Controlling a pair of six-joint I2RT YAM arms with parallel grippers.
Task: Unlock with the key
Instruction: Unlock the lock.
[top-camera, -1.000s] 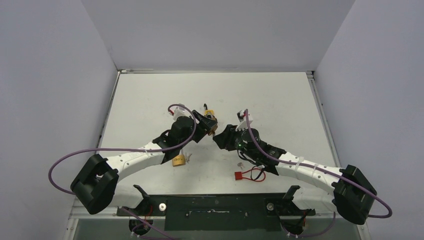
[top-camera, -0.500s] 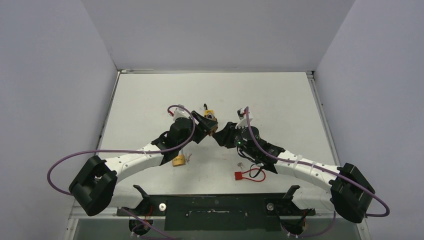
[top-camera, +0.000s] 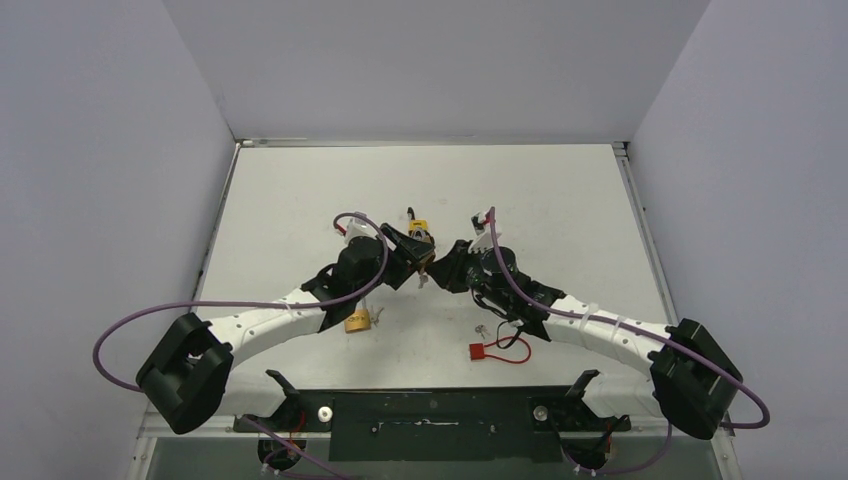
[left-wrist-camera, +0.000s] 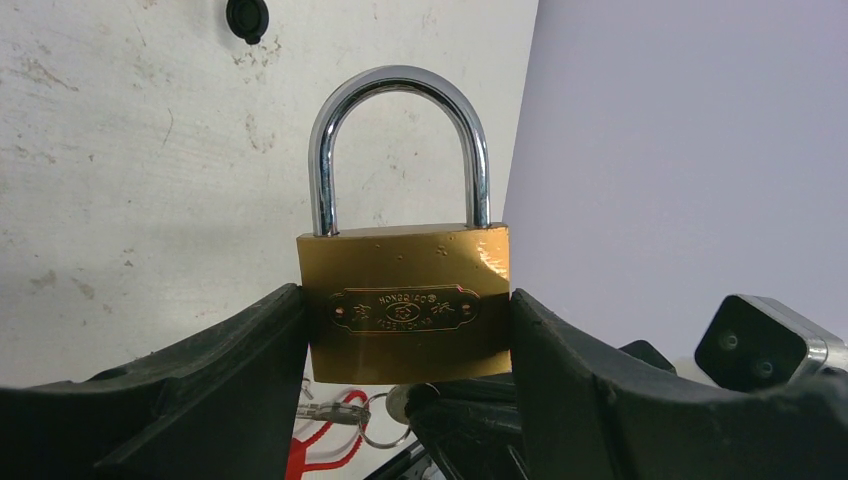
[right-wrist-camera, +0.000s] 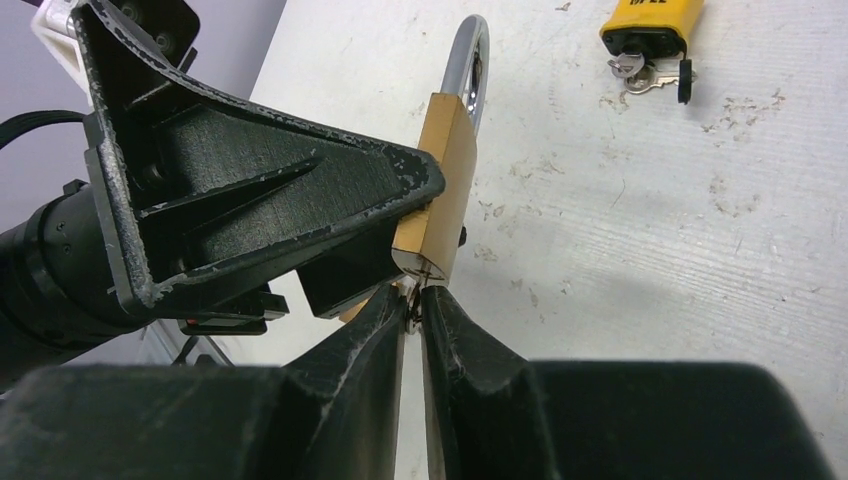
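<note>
The right end effector (right-wrist-camera: 412, 300) is pinched narrow on the key (left-wrist-camera: 399, 403), which sits in the underside of the brass padlock (left-wrist-camera: 405, 290) directly ahead of its fingertips. The left end effector (left-wrist-camera: 407, 322) clamps that padlock's body by both side faces, with the shackle (left-wrist-camera: 400, 85) pointing away and both its legs down in the body. The step in hand looks like the turn. It would go best by rolling the right wrist about the key's own axis, with no sideways push that could lever the lock out of the left grip, while the left holds firm and square. Beyond the lock lies the scuffed white surface (right-wrist-camera: 640, 230), with a yellow padlock (right-wrist-camera: 650, 22) and its keys well ahead and to the right of the right end effector. Farther off, plain pale walls (top-camera: 430, 60) close the surface in.
</note>
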